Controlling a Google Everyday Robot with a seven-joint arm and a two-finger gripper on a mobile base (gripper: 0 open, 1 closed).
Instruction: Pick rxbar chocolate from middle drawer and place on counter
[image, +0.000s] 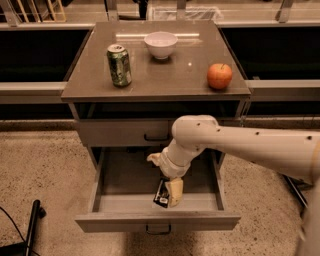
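Grey-brown surface (170, 80) carried three bystanders, none part of the job. Leftmost was a green can (119, 65), upright, near the left edge. Next was a white bowl (160, 45), toward the back and apart from the can. Bare top lay along the front between can and apple, which I judged the likely set-down spot.

Below, the upper drawer front (115, 134) was shut. The drawer (125, 175) beneath stood pulled well out, which opened it to reach from above. Bar (161, 193) looked to rest on the drawer floor, near the front wall and about mid-width, white patch toward the front. Hand (173, 194) was down inside the drawer, pointing downward, touching or just beside the bar's right edge. It was spread, not closed or clamped on the bar. Judged this the grasp step, with the task early.

Further right, a red apple (219, 76) sat near the surface's right front corner; it could roll if bumped on the carry up. Cream arm (250, 145) stretched in from the right, low in front of the cabinet, bent to drop the wrist down at a slant.
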